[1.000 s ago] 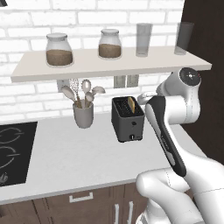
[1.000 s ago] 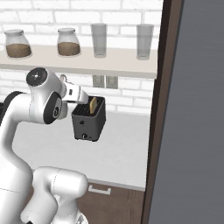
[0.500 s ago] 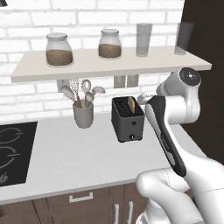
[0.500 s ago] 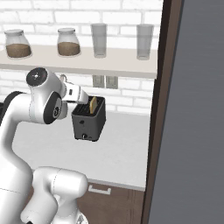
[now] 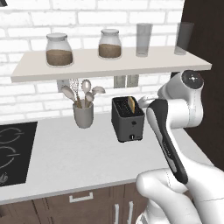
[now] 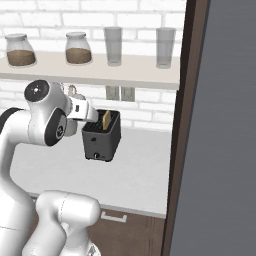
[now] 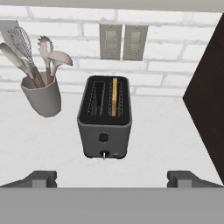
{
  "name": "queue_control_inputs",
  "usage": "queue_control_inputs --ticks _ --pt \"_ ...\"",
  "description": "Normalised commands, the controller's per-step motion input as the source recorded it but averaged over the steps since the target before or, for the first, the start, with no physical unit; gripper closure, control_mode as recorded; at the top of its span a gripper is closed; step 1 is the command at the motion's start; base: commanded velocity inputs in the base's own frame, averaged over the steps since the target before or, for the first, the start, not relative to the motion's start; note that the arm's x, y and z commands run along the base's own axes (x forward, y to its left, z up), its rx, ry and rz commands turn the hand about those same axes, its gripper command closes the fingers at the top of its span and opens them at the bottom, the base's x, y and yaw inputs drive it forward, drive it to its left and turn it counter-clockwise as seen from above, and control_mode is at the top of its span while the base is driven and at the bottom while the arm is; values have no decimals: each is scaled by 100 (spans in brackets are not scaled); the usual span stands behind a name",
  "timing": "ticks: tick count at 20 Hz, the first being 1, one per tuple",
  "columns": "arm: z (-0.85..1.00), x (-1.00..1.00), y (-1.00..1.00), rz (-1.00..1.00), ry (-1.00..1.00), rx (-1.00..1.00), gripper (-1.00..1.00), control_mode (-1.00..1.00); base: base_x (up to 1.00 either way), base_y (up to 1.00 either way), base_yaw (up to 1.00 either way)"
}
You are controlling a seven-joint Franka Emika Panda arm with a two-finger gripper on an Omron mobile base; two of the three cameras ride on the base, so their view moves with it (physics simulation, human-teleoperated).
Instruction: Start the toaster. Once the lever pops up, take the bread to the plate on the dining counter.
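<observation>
The dark grey toaster (image 5: pixel 127 119) (image 6: pixel 101 136) (image 7: pixel 105 118) stands on the white counter by the brick wall. The bread (image 5: pixel 131 104) (image 6: pixel 106 119) (image 7: pixel 114 96) stands upright in its right slot, its top edge showing above the slot. A round knob sits low on the toaster's front, with a small lever above it. My gripper (image 7: pixel 112 179) is open and empty. It hovers in front of the toaster and a little above it, with a clear gap to it. The plate and the dining counter are out of view.
A grey utensil cup (image 5: pixel 83 114) (image 7: pixel 41 94) stands left of the toaster. A black cooktop (image 5: pixel 11 153) lies at the far left. A shelf (image 5: pixel 109 65) with jars and glasses hangs overhead. A dark tall panel (image 6: pixel 220 125) (image 7: pixel 210 100) closes off the right side.
</observation>
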Motion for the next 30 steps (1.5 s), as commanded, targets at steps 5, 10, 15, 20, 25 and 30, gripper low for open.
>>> queue_control_inputs --ticks 5,10,15,20,25,30 --pt "-22 -11 12 0 0 -2 -100 -100 0 0 0" --pt "-21 3 7 0 1 0 -100 -100 0 0 0" --pt "-24 13 0 -1 0 0 -100 -100 0 0 0" --pt "-27 36 -3 -3 0 0 -100 -100 0 0 0" --pt "-9 51 -6 -6 0 0 -100 -100 0 0 0" --pt "-15 51 -15 -6 1 1 -100 -100 0 0 0"
